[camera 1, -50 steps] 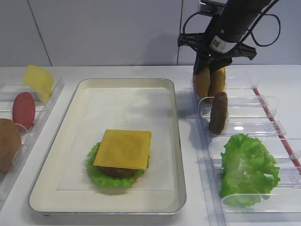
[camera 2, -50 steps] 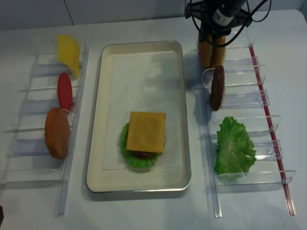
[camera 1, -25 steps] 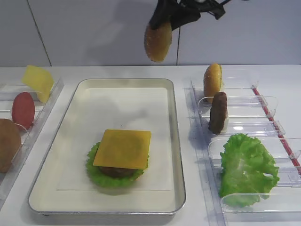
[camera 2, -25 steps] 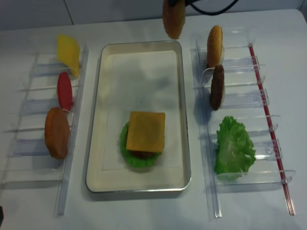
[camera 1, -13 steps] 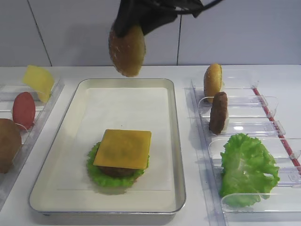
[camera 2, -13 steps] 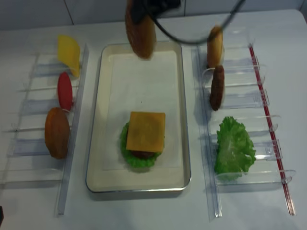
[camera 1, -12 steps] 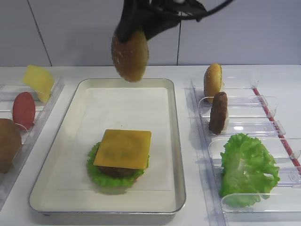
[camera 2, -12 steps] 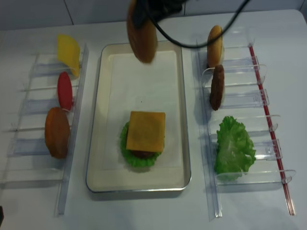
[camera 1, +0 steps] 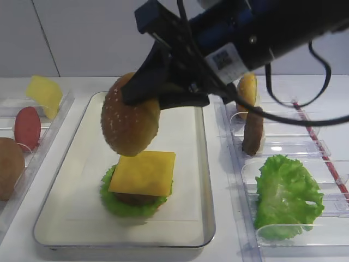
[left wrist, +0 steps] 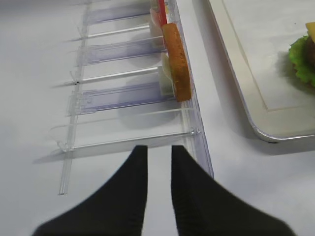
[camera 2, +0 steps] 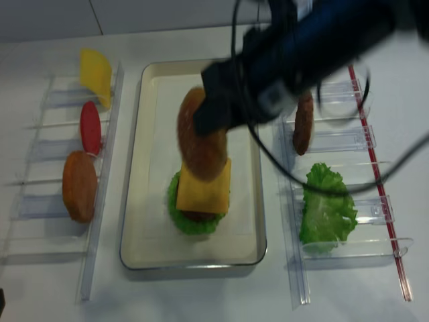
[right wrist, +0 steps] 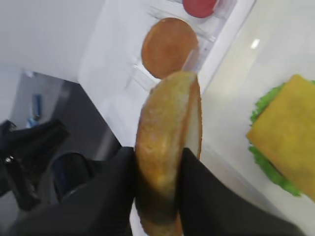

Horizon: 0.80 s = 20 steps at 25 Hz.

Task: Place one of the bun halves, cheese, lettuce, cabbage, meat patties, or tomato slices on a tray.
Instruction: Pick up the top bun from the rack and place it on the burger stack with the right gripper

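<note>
My right gripper (camera 1: 157,94) is shut on the sesame-seeded bun top (camera 1: 130,115), pinching its edge between both fingers. It holds the bun tilted on edge, high above the stack on the cream tray (camera 1: 76,164). That stack is a yellow cheese square (camera 1: 143,172) over a dark meat patty (camera 1: 133,198) and frilly lettuce (camera 1: 115,205). The right wrist view shows the bun (right wrist: 167,142) between the gripper's (right wrist: 157,179) black fingers, with the cheese (right wrist: 290,132) below. My left gripper (left wrist: 158,150) hangs over bare table by the left rack, a narrow gap between its fingers and nothing in it.
The clear left rack holds a cheese slice (camera 1: 44,94), a tomato slice (camera 1: 27,126) and a bun half (camera 1: 10,166). The right rack holds a bun half (camera 1: 248,90), a patty (camera 1: 253,131) and a lettuce leaf (camera 1: 286,196). My right arm spans the tray's far right side.
The right gripper has carried the bun from the right rack's top slot up and across to high above the cheese. The stack and left rack are unchanged.
</note>
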{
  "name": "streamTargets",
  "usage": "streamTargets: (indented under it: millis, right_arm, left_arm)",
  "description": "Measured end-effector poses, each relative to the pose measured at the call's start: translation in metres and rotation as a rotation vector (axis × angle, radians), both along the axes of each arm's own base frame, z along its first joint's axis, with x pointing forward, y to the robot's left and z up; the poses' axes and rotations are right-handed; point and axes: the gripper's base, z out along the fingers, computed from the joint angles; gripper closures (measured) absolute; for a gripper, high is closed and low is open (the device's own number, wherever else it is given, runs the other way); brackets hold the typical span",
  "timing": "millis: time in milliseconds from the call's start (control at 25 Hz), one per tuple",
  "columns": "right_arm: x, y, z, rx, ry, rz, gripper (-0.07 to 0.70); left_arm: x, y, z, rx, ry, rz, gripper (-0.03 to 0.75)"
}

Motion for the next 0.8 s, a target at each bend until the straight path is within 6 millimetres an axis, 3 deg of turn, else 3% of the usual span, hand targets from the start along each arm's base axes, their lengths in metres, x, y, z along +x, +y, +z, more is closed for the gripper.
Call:
streamTargets:
  millis: [200, 520, 800]
  right_arm:
    - [-0.004, -0.002, -0.033, 0.162, 0.067, -0.123, 0.419]
    - [0.015, 0.004, -0.070, 0.155, 0.155, -0.234, 0.419]
    - [0.028, 0.014, -0.102, 0.175, 0.243, -0.232, 0.419]
  left_arm:
    - [0.000, 0.000, 0.000, 0.000, 0.000, 0.000, 0.607]
    - [0.000, 0.000, 0.000, 0.001, 0.000, 0.000, 0.607]
    - [0.000, 0.000, 0.000, 0.001, 0.000, 0.000, 0.607]
